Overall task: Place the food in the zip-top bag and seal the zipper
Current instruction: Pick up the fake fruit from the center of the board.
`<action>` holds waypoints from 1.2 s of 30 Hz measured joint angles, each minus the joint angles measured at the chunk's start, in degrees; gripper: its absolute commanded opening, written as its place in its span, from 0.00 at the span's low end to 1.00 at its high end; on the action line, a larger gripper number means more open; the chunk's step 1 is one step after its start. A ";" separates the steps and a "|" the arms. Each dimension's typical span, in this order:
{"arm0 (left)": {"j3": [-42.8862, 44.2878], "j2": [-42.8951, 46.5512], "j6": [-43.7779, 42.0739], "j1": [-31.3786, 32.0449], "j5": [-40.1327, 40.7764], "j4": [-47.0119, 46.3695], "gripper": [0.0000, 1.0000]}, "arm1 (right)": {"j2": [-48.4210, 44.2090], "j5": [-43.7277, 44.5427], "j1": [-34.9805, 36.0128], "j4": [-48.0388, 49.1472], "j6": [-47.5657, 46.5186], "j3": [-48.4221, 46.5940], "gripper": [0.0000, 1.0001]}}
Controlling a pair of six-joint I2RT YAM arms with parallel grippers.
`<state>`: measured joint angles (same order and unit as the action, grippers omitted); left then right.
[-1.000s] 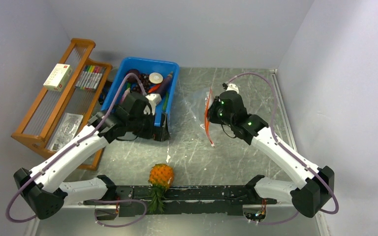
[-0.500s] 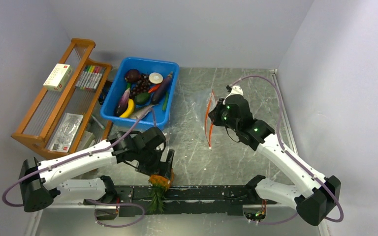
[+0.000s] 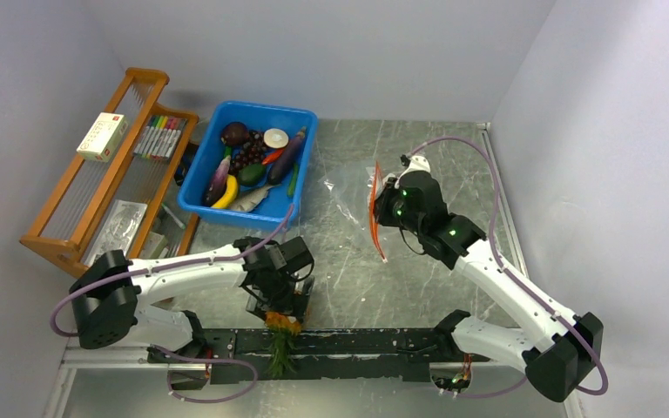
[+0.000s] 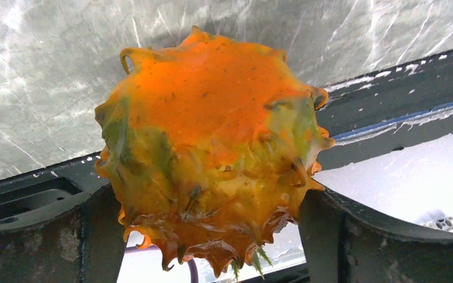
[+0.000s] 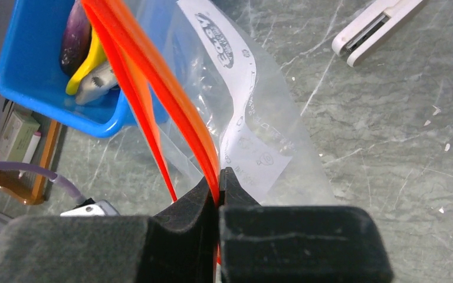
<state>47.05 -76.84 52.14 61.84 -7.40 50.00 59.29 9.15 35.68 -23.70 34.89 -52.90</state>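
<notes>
1. Grey marbled table (image 3: 340, 261), plain white walls (image 3: 331, 52) all round. A wooden rack (image 3: 61, 209) with marker pens (image 3: 161, 135) stands at the far left, and a blue bin (image 3: 226, 117) sits just beside it.
2. Down at the near edge, the pineapple (image 4: 212, 147) lies on the table against the black rail (image 3: 375, 341) between the arm bases. Its green leaves reach over that rail.
3. The left gripper (image 4: 212, 230) is right on top of it, spread as wide as it goes. One finger stands on each side of the fruit, not clamped on it.
4. Over on the right, the right gripper (image 5: 218, 188) is pinched tight on the zipper (image 5: 153, 76), gripping the red strip near its middle.
5. The zip-top bag (image 5: 259, 135) hangs from that grip above the table. Its two red lips are parted and the clear film trails away.
6. The rest of the food is in the bin: grapes (image 3: 246, 155), eggplant (image 3: 286, 155) and the white-faced round piece (image 3: 275, 138).
</notes>
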 measured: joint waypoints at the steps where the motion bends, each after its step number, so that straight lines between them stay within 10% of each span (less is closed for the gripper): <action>1: 0.31 -0.59 0.33 0.07 0.33 -0.20 0.80 | 0.02 -0.35 0.00 0.02 0.04 0.00 0.00; 5: 1.60 -0.46 0.94 0.26 4.33 -0.33 0.50 | 0.66 -2.19 0.00 -0.31 0.39 -0.13 0.00; 12: 4.44 9.25 1.20 0.26 10.95 -3.93 0.34 | 1.62 -4.48 0.00 -3.85 -0.37 -3.21 0.00; 24: 15.45 23.02 -8.50 -7.43 15.61 -19.45 0.33 | 3.63 -16.37 -0.09 -8.22 4.33 -17.18 0.00; 36: 21.51 16.61 -16.06 -31.41 -8.85 -27.26 0.32 | 12.22 -8.72 -0.07 -16.85 10.69 -20.41 0.06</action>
<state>68.55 -60.23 36.07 30.44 -16.25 22.74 71.50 0.43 35.62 -40.56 45.58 -73.32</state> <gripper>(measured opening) 0.766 0.052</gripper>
